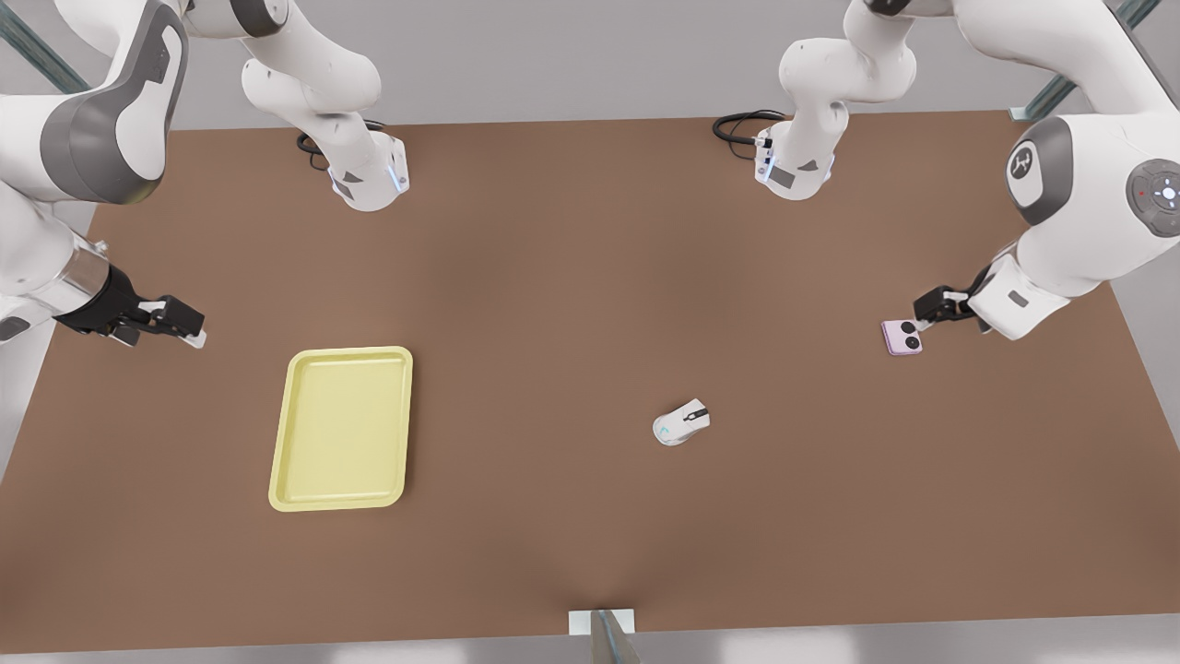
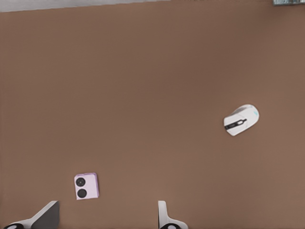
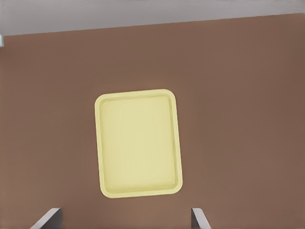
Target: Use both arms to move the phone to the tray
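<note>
Surface: brown matte table (image 1: 553,304), flat and plain as we see it, with a pale grey floor past its edges.
Left gripper: we match the left gripper (image 1: 931,304) to the arm at the front view's right, since its wrist camera looks down on the phone and the mouse. Its black fingers sit just above and beside the phone; we cannot tell whether they touch it.
Left gripper opening: in the left wrist view we see the two pale fingertips (image 2: 45,214) spread wide, with bare table between them and nothing held.
Phone: the phone (image 1: 902,337) is a small squarish pale lilac block with rounded corners and two black round lenses, lying flat on the table just beyond the left gripper's tips, nearer one finger than the other.
Right gripper: the right gripper (image 1: 184,325) hangs at the front view's left, above the table, short of the tray and apart from it. We see this arm waiting.
Right gripper opening: its fingertips (image 3: 47,217) stand wide apart and hold nothing.
Tray: the tray (image 1: 343,426) is a pale yellow shallow rectangle with rounded corners and a raised rim, smooth inside, lying ahead of the right gripper.
Mouse: a white glossy computer mouse (image 1: 681,423), rounded, with a dark stripe, lies well away from both grippers, between phone and tray.
</note>
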{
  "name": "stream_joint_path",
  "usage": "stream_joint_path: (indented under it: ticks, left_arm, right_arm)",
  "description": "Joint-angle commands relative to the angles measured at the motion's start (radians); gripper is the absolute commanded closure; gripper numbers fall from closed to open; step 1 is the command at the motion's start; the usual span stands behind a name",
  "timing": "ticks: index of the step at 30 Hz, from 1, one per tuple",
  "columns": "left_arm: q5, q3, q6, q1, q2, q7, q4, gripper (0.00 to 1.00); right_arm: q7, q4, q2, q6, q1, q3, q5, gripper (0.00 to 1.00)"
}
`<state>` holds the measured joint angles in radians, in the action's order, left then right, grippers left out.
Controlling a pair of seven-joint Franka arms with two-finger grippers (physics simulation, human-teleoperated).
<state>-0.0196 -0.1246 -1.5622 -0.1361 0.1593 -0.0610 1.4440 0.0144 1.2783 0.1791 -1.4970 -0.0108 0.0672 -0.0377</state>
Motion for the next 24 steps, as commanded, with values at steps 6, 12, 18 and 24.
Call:
stream_joint_path:
  ticks: [6, 12, 18, 24]
  left_arm:
    - [-0.017, -0.061, -0.283, 0.007, 0.017, -0.049, 0.234, 0.00]
    - [-0.017, -0.171, -0.755, 0.007, -0.063, -0.235, 0.685, 0.00]
    - [-0.020, -0.262, -1.003, 0.027, 0.045, -0.457, 0.823, 0.00]
    - [-0.026, -0.260, -1.162, 0.058, 0.105, -0.497, 0.940, 0.00]
  right_arm:
    - [0.006, 0.000, -0.001, -0.008, 0.000, 0.000, -0.001, 0.00]
    - [0.006, 0.000, -0.001, -0.008, 0.000, 0.000, -0.001, 0.00]
    - [0.004, 0.000, -0.001, -0.008, -0.001, 0.000, -0.001, 0.00]
    - [0.004, 0.000, -0.001, -0.008, -0.001, 0.000, -0.001, 0.00]
